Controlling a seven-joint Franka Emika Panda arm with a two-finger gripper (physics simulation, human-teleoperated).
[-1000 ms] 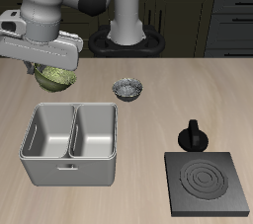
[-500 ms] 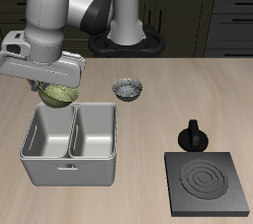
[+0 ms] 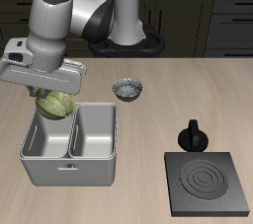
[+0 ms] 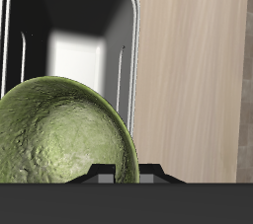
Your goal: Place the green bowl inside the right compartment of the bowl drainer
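Observation:
The green bowl hangs tilted in the air, its glossy mottled surface filling much of the wrist view. My gripper is shut on its rim. The bowl sits just above the back edge of the bowl drainer, over the right compartment, the well farther from the stove plate. In the wrist view a grey well lies open beyond the bowl, with the drainer's rim beside it. My fingertips show at the bottom of the wrist view, one on each side of the rim.
A small grey-silver bowl stands on the table behind the drainer's other well. A black knobbed object and a flat black stove plate lie toward the front corner. The robot base stands at the back.
The arm has carried the green bowl toward the table's front and lower, from behind the drainer to just over its back edge. The bowl stays gripped.

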